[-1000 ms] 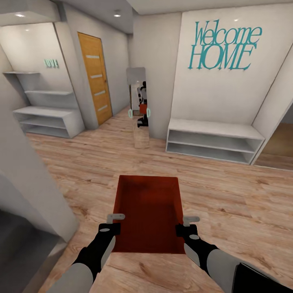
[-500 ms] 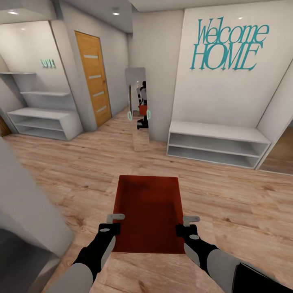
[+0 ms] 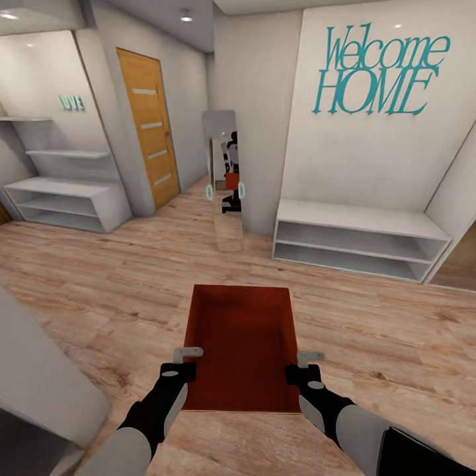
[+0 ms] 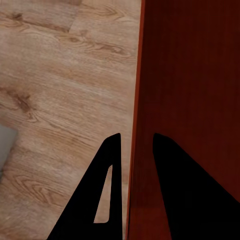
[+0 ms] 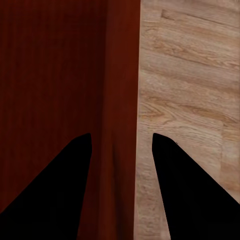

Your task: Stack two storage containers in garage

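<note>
One orange-red open-top storage container [image 3: 241, 344] hangs level in front of me over light wood plank flooring. My left gripper [image 3: 188, 360] is shut on its left wall near the middle, and the right gripper [image 3: 305, 367] is shut on its right wall. In the left wrist view the dark fingers [image 4: 107, 165] straddle the thin red wall [image 4: 137, 90]. In the right wrist view the fingers [image 5: 172, 175] straddle the opposite wall [image 5: 122, 75]. The bin is empty. The second container, the garage and its concrete floor are out of view.
Ahead stands a white low shelf unit [image 3: 357, 241] under a "Welcome HOME" wall sign. A tall mirror [image 3: 225, 178] reflects me. Further left are an orange wooden door [image 3: 149, 132] and white wall shelves [image 3: 66, 198]. A grey wall corner [image 3: 39, 370] juts in close at my left.
The whole view has shifted as the robot moved forward: the grey corner at the left has slid back and the hallway looks closer. Container and both grips look unchanged.
</note>
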You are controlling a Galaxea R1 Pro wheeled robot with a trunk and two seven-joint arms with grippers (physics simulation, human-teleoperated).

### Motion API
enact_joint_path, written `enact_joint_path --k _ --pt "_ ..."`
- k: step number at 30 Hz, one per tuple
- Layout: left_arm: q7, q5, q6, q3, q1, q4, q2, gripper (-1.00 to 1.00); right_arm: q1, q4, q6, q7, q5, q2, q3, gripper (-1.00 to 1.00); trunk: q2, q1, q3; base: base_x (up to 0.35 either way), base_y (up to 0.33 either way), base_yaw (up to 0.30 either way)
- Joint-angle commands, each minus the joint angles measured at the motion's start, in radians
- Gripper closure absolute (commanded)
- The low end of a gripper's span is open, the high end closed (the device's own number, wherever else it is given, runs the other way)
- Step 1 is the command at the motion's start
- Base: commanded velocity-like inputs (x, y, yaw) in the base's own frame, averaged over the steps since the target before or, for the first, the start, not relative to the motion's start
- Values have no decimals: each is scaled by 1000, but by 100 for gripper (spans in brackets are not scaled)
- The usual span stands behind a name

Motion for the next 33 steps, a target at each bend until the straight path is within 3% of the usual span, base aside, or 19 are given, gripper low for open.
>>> enact_joint_path --k 1,25,33 --pt "6 -22 10 3 -1 -3 1 100 -1 4 -4 -4 -11 -4 -3 100 -2 1 -2 322 0 0" --pt "6 -22 10 3 -1 -3 1 100 -1 4 -4 -3 -11 -4 -3 100 -2 1 -2 322 0 2" --pt "6 -22 10 3 -1 -3 1 100 -1 4 -2 -3 -11 -4 -5 100 -2 1 -2 322 0 205"
